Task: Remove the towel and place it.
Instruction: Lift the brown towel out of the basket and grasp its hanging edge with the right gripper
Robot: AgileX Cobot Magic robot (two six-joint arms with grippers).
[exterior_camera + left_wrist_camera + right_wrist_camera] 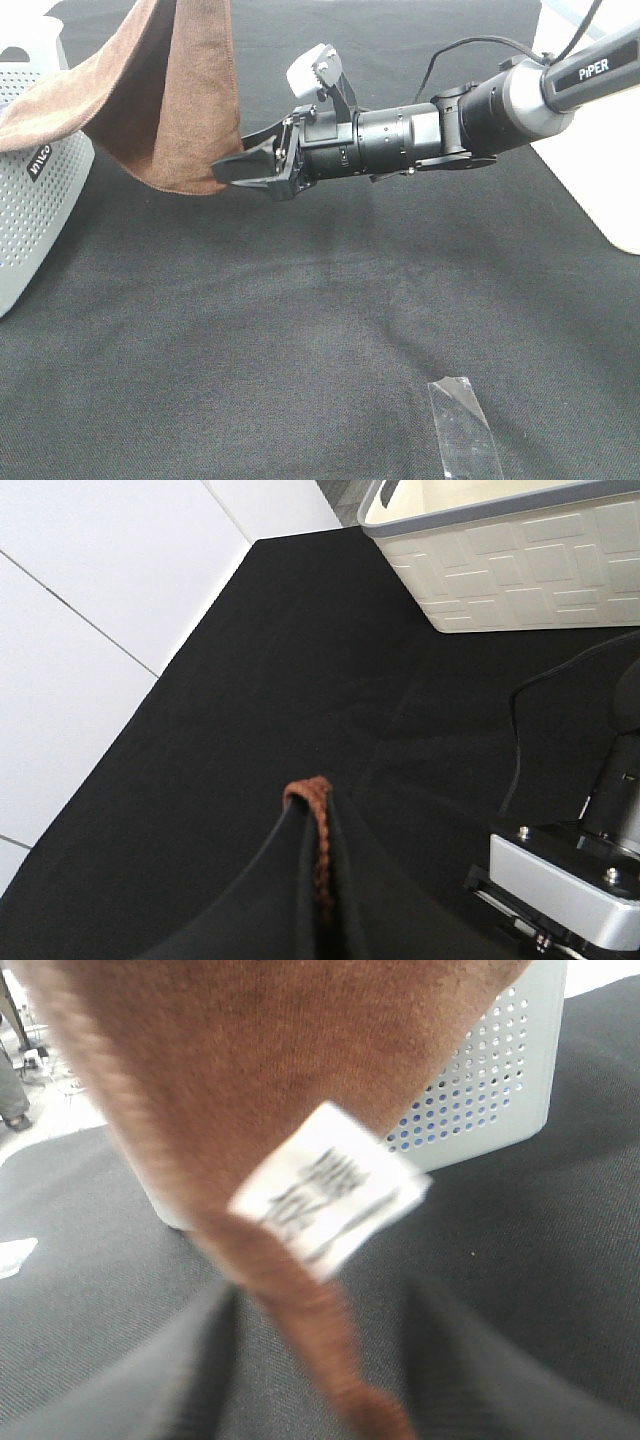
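The rust-brown towel hangs from above the top edge of the exterior view, and its left part drapes over the grey perforated basket. My right gripper is open, reaching left to the towel's lower hem, which lies between its jaws. In the right wrist view the towel with a white label fills the frame, the basket behind it. My left gripper is shut on the towel's hem. It is out of the exterior view.
A black table cloth covers the table. A clear plastic strip lies near the front. A white block stands at the right edge. A white patterned bin shows in the left wrist view.
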